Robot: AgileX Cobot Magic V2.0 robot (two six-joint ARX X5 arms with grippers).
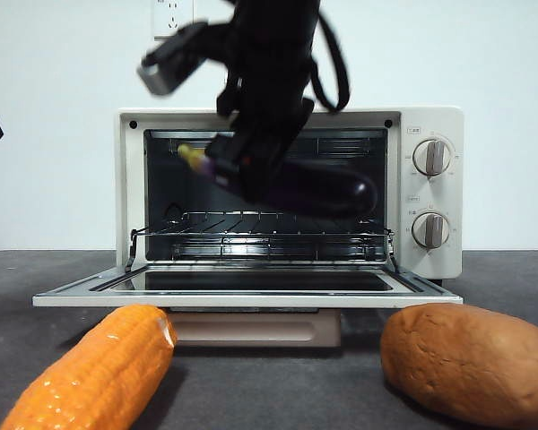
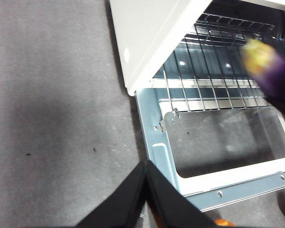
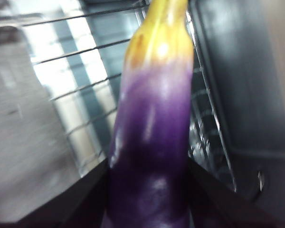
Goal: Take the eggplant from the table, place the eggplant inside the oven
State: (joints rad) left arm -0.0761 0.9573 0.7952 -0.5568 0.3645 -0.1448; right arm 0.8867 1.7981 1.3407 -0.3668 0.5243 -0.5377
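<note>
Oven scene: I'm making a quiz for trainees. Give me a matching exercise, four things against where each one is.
Things:
1. eggplant
2. corn
3. potato
4. oven door

Places:
A. on the table, front left in the front view
B. folded down open
C. held in the right gripper, above the rack
D. on the table, front right in the front view

Pairs: 1-C, 2-A, 3-D, 4-B

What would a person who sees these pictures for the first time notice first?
The eye goes first to the long glossy dark purple eggplant with its yellowish stem tip, held in the air by the right gripper at the mouth of the cream-white boxy toaster oven, above its wire rack. The oven's door lies open and flat. On the dark grey table in front lie an orange corn cob and a brown potato-like lump.
</note>
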